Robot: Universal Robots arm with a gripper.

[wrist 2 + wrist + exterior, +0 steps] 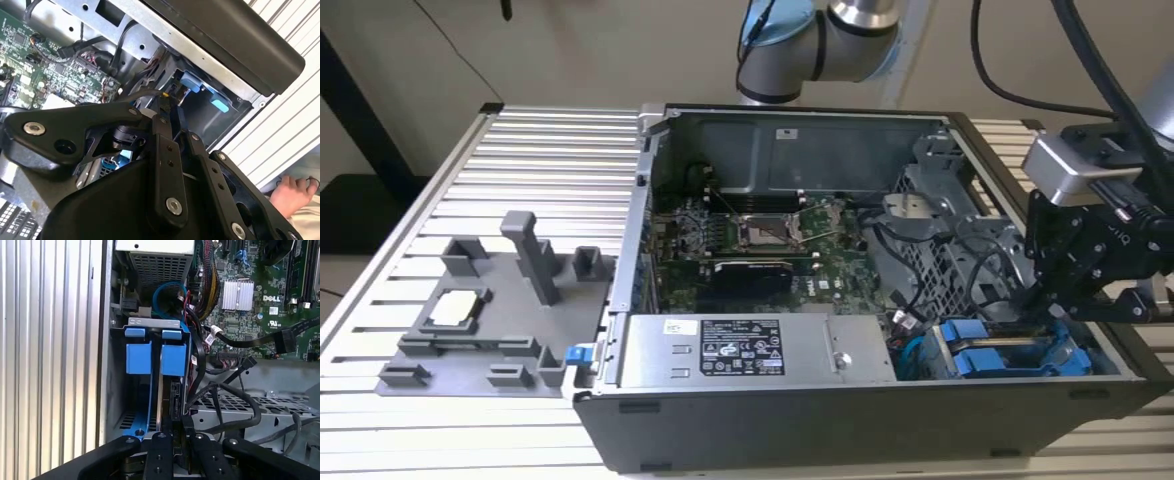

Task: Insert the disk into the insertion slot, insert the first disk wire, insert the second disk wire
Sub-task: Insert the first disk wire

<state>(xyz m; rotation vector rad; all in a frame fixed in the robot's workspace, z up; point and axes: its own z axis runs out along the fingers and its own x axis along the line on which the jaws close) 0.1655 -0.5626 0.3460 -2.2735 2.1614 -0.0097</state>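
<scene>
The exterior view has the gripper [1057, 305] dipped into the open computer case [854, 435] at that view's right, hanging just over the insertion slot [1007, 360], beside the power supply box [747, 350]; I'd say it sits so low because the plug goes in at the drive's end. In the first wrist view the disk [159, 400] stands edge-on inside the slot between the blue rails, seated as far as I can judge; the fingers [161, 450] are drawn nearly together, pinching what looks like the dark plug of a disk wire [175, 400] right against the disk. The case rests on a ribbed aluminium table [534, 180], a grey fixture [494, 330] at the exterior view's left; in the second wrist view a person's hand [292, 192] lies beyond the table edge.
</scene>
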